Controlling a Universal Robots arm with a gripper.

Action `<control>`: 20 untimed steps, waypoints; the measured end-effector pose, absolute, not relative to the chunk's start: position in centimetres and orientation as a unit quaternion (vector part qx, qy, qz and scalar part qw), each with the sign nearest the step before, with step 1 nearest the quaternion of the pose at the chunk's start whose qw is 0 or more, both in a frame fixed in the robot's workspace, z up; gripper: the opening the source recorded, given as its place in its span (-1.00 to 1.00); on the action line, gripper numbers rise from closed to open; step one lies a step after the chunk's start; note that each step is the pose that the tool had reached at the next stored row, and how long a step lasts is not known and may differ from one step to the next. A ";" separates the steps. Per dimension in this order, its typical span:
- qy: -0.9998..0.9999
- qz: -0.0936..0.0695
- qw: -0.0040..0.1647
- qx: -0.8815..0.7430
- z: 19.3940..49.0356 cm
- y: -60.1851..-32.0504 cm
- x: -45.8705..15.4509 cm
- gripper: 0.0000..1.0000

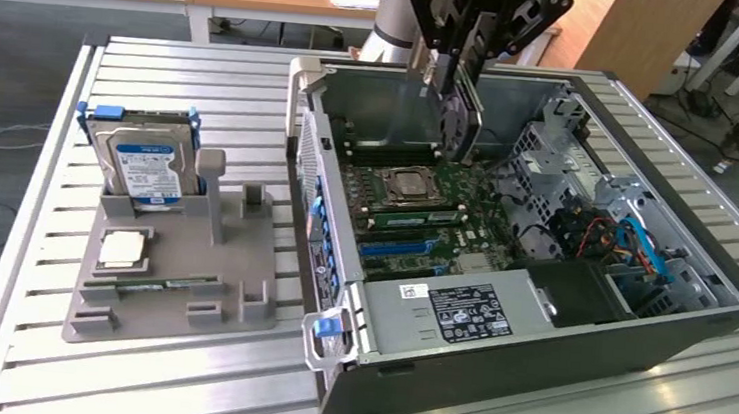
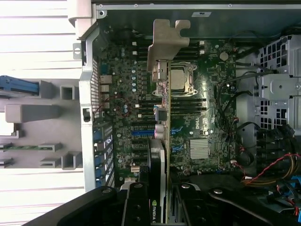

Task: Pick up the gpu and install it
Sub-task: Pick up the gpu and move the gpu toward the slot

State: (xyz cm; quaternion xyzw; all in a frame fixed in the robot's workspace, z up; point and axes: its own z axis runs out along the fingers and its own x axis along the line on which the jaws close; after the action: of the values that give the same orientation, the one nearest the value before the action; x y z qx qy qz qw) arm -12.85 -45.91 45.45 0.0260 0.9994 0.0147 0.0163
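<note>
1. Black end effector [image 1: 460, 66]: stands at 12 o'clock in the exterior view and points straight down over the open case. Its fingers are clamped on the two faces of the gpu [image 1: 460, 115], a thin flat dark expansion card with a silvery metal edge.
2. The gpu hangs upright, on edge, inside the dark grey open-sided computer case [image 1: 530, 367], over the 12 o'clock part of the green motherboard [image 1: 484, 202]. Whether its lower edge touches the board cannot be told.
3. Wrist view: the end effector [image 2: 159, 202] grips the gpu [image 2: 157, 155], seen edge-on. The card's silvery bent bracket [image 2: 164, 44] lies at the end away from the fingers. A small green-and-white logo sits on the card between the fingers; its lettering reads NVIDIA.
4. Silver power supply box [image 1: 387, 319], at 6 o'clock of the motherboard: it carries a black label [image 1: 468, 314] with white print too small to read.
5. Grey plastic parts holder [image 1: 252, 257]: rests on the slatted metal worktop [image 1: 181, 65], at 9 o'clock from the case. A silver hard drive [image 1: 149, 166] stands upright at the holder's 11 o'clock corner. The writing on its blue label cannot be read.
</note>
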 end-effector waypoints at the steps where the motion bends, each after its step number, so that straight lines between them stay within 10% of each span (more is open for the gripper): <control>1: 0.999 0.015 0.016 0.026 45.5 -45.9 -12.8 -0.47; 20: 0.999 0.015 0.016 0.026 45.4 -45.9 -12.1 -0.47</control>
State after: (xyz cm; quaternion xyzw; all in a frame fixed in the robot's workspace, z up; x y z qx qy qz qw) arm -12.09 -45.91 45.41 0.0260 0.9994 0.0147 0.0163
